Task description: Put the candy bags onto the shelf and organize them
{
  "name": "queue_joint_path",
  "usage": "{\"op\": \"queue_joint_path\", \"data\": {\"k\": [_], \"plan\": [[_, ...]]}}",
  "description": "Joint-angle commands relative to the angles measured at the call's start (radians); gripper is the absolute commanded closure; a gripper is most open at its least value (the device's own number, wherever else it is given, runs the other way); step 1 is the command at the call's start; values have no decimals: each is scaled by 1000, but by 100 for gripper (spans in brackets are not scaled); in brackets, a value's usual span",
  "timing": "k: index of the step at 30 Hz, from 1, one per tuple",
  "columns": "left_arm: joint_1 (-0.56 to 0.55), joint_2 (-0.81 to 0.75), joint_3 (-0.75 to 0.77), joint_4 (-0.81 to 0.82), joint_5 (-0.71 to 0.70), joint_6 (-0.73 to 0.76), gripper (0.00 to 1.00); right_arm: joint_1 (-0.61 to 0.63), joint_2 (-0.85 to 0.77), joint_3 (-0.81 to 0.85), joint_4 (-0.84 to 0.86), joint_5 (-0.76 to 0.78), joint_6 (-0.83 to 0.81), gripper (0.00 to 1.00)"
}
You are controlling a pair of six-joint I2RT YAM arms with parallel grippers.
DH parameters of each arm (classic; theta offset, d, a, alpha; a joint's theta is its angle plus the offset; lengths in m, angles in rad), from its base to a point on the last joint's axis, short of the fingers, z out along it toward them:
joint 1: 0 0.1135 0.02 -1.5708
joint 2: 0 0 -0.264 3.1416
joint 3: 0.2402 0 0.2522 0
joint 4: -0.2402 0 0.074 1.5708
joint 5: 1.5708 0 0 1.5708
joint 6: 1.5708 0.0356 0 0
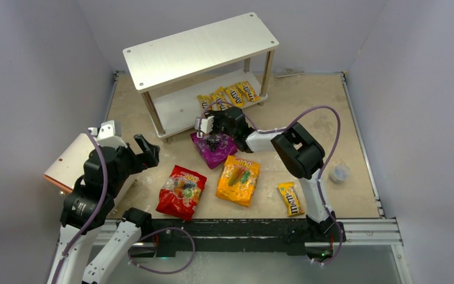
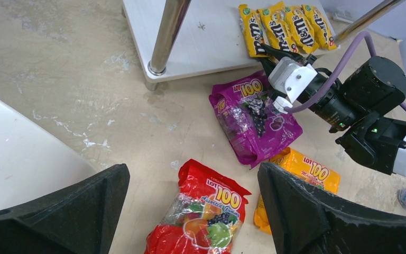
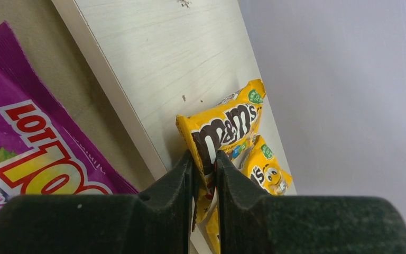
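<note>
Right pincer [image 3: 203, 159] clenched on an M&M's packet [image 3: 227, 124] at the shelf's lower board [image 3: 158, 53] just ahead, likely squaring it against the next packet [image 3: 267, 169]; left pincer [image 2: 193, 177] released, idle.

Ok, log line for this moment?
right tool: shut on M&M's packet at lower shelf board | left tool: open, empty

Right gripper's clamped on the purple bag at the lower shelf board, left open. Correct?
No: the right gripper is clamped on a yellow M&M's packet, not the purple bag, per the right wrist view. Yes on lower shelf board, open left gripper.
</note>
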Motion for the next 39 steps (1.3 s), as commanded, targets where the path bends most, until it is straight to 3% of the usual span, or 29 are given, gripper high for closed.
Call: {"op": "queue_joint_path", "data": {"k": [1,9,14,23,29,31,33,39], "plan": [[6,-3,23,19,-7,0,2,-13,-8,2,45,-62,-19,79],[5,5,26,23,-3,2,1,-20,-7,-3,79,-109,-18,73],[5,6,27,26,-4,2,1,-22,-11,-10,67,-101,-12,49],[5,11,25,30,6,0,1,-26,-51,-48,55,-96,-10,37],[5,8,23,28,8,-1,1,-31,-114,-54,-111,-113,-24,27],[5,7,21,30,8,-3,1,-35,-138,-82,-111,-127,-23,18],[5,7,16,30,8,-3,1,-35,-173,-125,-93,-140,-22,2],[5,6,16,34,18,0,0,-35,-314,-251,-12,-164,80,1]]}}
